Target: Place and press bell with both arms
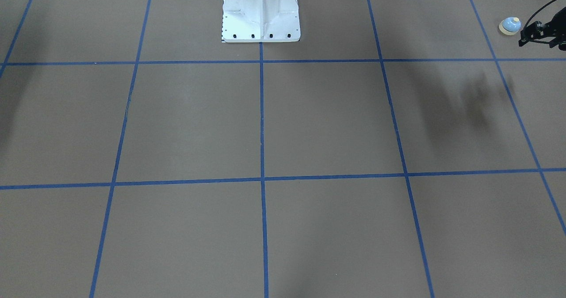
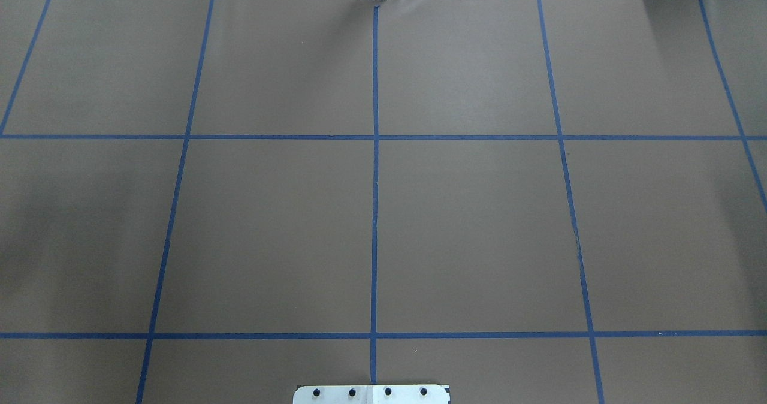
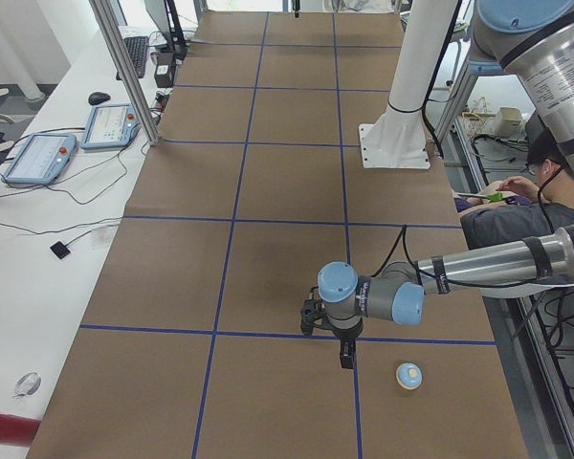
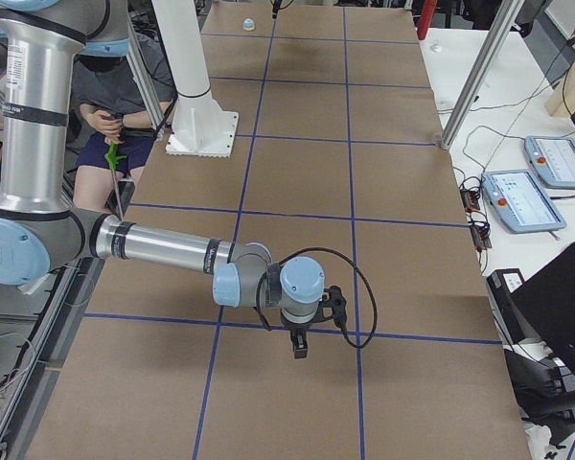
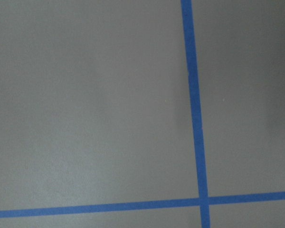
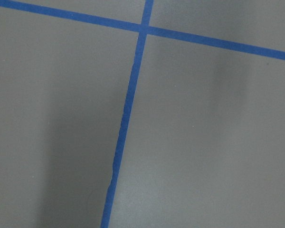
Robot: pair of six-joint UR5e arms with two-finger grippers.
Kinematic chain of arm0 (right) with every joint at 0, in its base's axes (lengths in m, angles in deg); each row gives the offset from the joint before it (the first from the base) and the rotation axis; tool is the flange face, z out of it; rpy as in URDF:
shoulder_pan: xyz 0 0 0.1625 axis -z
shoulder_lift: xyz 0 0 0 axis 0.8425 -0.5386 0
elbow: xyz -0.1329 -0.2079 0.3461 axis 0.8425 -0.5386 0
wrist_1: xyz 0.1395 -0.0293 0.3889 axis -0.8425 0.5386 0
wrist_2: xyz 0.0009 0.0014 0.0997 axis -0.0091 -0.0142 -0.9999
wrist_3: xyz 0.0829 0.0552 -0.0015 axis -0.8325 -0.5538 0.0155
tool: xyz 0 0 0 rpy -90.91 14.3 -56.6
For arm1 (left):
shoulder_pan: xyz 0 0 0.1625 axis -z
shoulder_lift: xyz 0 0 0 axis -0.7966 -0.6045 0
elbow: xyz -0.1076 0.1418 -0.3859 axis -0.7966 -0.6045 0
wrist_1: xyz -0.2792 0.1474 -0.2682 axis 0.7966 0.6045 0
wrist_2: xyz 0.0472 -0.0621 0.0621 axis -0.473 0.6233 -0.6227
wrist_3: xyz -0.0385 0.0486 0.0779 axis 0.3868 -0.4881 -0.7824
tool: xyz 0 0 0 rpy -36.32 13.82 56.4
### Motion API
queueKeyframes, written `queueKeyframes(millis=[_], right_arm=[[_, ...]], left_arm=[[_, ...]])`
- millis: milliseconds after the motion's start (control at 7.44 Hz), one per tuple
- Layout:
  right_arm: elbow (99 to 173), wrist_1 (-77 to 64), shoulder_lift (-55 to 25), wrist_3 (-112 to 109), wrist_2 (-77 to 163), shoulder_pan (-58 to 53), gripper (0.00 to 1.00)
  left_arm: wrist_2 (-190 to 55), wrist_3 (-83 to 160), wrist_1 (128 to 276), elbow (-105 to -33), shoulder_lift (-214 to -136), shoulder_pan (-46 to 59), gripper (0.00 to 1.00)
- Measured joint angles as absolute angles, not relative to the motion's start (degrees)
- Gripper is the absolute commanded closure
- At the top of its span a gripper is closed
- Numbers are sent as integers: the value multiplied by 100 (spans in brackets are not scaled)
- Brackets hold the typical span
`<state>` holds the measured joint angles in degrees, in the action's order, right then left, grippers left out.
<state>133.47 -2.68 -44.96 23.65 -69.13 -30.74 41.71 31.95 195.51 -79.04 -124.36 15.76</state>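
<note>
- One bell sits on brown paper at the table's left end, near the left gripper but apart from it.
- Blue tape grids the paper.
- Right gripper hangs over the opposite end.
- I cannot tell either gripper's jaw state.
- White pedestal is bolted down; pendants lie on a side bench.

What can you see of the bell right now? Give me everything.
The bell is a small light-blue dome with a cream round button on top and a flat cream base rim. Its surface looks smooth; the material can't be told. It stands upright on the brown table, inside a taped grid square near the end on the robot's left. Nothing touches it. The left gripper hangs close beside it, clearly apart. The overhead view does not show it.
</note>
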Motion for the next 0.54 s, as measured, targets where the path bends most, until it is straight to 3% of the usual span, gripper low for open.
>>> queueKeyframes(millis=[537], right_arm=[[13350, -315, -4587, 2365, -6907, -3075, 0]], left_arm=[[4171, 3135, 19757, -7424, -12268, 919, 1]])
